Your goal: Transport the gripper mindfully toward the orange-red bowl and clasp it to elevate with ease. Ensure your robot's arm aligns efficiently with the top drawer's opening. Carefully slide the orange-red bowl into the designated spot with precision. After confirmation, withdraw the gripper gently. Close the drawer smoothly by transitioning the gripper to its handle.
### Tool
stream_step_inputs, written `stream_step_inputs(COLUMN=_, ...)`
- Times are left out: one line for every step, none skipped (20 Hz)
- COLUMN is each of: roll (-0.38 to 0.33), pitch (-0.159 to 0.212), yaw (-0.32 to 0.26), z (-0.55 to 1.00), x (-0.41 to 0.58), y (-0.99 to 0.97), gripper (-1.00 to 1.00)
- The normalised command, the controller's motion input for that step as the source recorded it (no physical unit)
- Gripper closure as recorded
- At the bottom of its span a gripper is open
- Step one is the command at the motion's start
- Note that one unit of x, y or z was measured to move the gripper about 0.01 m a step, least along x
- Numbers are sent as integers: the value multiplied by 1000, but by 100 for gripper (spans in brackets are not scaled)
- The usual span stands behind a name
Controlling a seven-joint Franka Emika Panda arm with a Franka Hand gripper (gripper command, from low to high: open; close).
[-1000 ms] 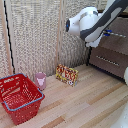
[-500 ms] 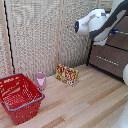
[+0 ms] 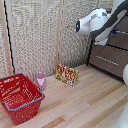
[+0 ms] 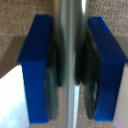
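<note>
Left to right, the exterior view shows a basket (image 3: 20, 97), a cup (image 3: 41, 80) and a box (image 3: 67, 74) on the floor, then the arm (image 3: 95, 22) raised at the drawers. Over the last second the arm has been shifted some way at a level height. In the wrist view the tool (image 4: 69, 70) is clamped narrowly on the handle (image 4: 69, 30), with the blue pads (image 4: 36, 70) flanking it. The bowl is not seen and is presumably stowed. Closing is judged to be the step in hand.

From my exterior view, the arm (image 3: 102, 22) partly hides the gripper and runs off the frame's edge. The bowl is nowhere visible. My wrist view blurs the handle (image 4: 71, 65), cut off at both ends.
</note>
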Motion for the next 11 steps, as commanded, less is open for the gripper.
stream_step_inputs(roll=0, pitch=0, yaw=-72, z=171, x=37, y=0, gripper=-100)
stream_step_inputs(roll=0, pitch=2, yaw=-55, z=123, x=91, y=0, gripper=-100)
stream_step_inputs(roll=0, pitch=0, yaw=-79, z=89, x=169, y=77, gripper=-100)
stream_step_inputs(roll=0, pitch=0, yaw=-104, z=37, x=206, y=166, gripper=-100)
stream_step_inputs(roll=0, pitch=0, yaw=-92, z=0, x=189, y=291, gripper=-100)
stream_step_inputs(roll=-19, pitch=9, yaw=-72, z=0, x=186, y=443, gripper=-100)
stream_step_inputs(roll=-43, pitch=49, yaw=-54, z=-9, x=237, y=586, gripper=-100)
stream_step_inputs(roll=-46, pitch=59, yaw=-14, z=-26, x=186, y=609, gripper=-100)
stream_step_inputs(roll=-30, pitch=30, yaw=0, z=-3, x=166, y=566, gripper=-100)
stream_step_inputs(roll=-16, pitch=9, yaw=0, z=-3, x=123, y=511, gripper=-100)
stream_step_inputs(roll=-18, pitch=0, yaw=-11, z=-9, x=83, y=529, gripper=-100)
